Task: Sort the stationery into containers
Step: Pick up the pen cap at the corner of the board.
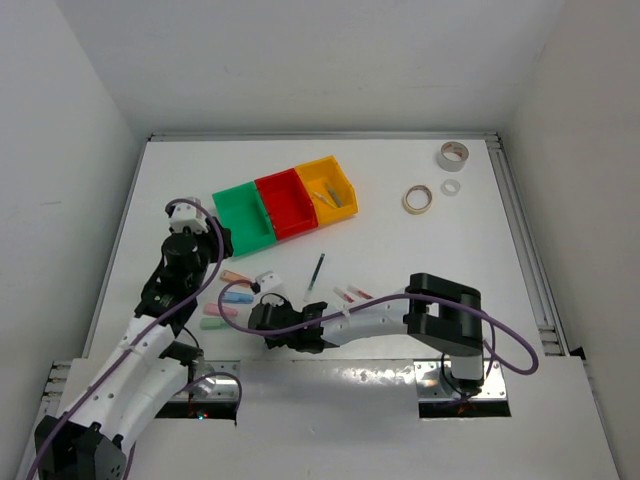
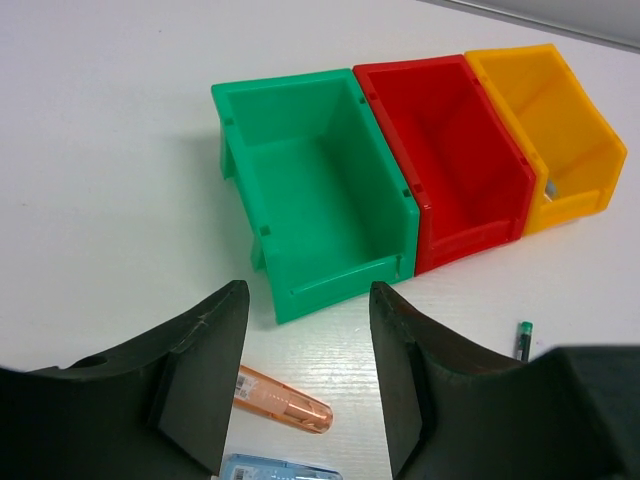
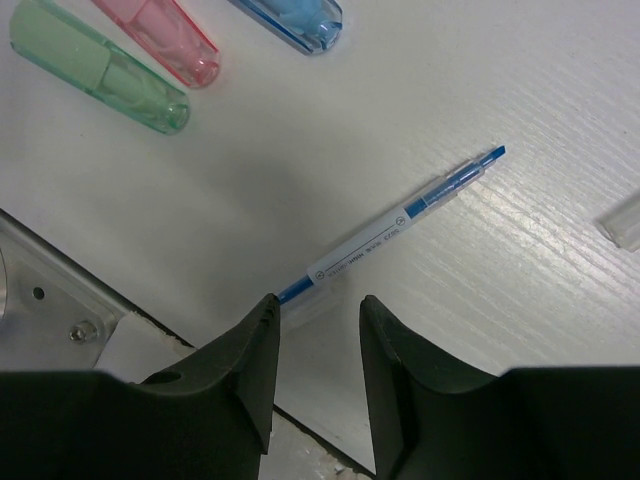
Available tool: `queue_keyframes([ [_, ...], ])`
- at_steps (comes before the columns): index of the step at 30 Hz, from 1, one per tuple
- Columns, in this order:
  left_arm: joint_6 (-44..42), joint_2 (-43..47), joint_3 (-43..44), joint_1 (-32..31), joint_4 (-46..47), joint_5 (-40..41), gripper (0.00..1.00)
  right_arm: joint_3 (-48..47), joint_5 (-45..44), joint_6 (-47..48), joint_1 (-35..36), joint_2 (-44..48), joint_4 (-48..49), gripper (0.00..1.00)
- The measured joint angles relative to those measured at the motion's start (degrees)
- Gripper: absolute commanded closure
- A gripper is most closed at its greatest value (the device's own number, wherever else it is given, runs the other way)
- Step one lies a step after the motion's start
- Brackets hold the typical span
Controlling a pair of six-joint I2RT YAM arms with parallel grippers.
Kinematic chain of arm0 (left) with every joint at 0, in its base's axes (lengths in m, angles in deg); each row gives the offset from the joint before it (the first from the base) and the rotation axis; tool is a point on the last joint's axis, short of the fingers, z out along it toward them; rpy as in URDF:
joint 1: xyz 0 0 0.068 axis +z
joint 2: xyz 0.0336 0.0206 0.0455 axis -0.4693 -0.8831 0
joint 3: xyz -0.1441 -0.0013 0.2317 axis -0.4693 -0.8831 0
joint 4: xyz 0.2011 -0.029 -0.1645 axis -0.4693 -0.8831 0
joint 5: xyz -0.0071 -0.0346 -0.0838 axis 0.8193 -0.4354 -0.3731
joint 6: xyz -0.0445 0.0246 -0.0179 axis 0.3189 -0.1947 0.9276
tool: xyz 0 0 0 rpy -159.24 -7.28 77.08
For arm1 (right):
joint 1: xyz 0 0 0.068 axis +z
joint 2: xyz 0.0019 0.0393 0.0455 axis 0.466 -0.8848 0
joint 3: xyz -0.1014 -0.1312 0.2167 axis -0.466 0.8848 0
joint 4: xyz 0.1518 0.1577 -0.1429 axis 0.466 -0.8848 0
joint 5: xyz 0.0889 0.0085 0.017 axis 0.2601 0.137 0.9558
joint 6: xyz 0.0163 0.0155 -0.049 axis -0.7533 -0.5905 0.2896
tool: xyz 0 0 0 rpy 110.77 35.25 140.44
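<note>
The green bin (image 1: 243,215), red bin (image 1: 287,203) and yellow-orange bin (image 1: 328,187) stand joined in a row; the yellow one holds a few pens. My left gripper (image 2: 310,370) is open and empty, just short of the green bin (image 2: 320,200), over an orange piece (image 2: 285,400) and a blue piece (image 2: 280,468). My right gripper (image 3: 315,320) is open low over the table, with the near end of a blue pen (image 3: 390,230) at its left fingertip. Green (image 3: 100,65), pink (image 3: 160,35) and blue (image 3: 290,15) pieces lie beyond it.
A dark pen (image 1: 316,272) and red pens (image 1: 350,293) lie mid-table. Grey (image 1: 453,155), tan (image 1: 418,199) and white (image 1: 451,187) tape rolls sit at the far right. The table's metal front edge (image 3: 60,290) is close under my right gripper.
</note>
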Motion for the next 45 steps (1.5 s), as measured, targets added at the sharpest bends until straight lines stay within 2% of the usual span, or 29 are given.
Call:
queue_keyframes([
  [23,-1.25,1.31,-0.52,-0.87,2.03,2.23,0.50,0.02,0.31,-2.03,0.24,-2.29,-1.18,0.67],
  [32,-1.31,2.10,-0.85,-1.51,1.05,3.26,0.50,-0.04,-2.38,-3.74,0.50,-2.78,-2.93,0.79],
  [40,-1.64,2.62,-0.85,-1.57,0.79,4.04,0.50,-0.02,-3.67,-2.38,1.29,-2.69,-3.93,0.80],
  [45,-1.66,2.62,-0.85,-1.57,0.74,4.24,0.50,0.48,-3.63,-0.79,1.90,-2.29,-4.15,0.77],
])
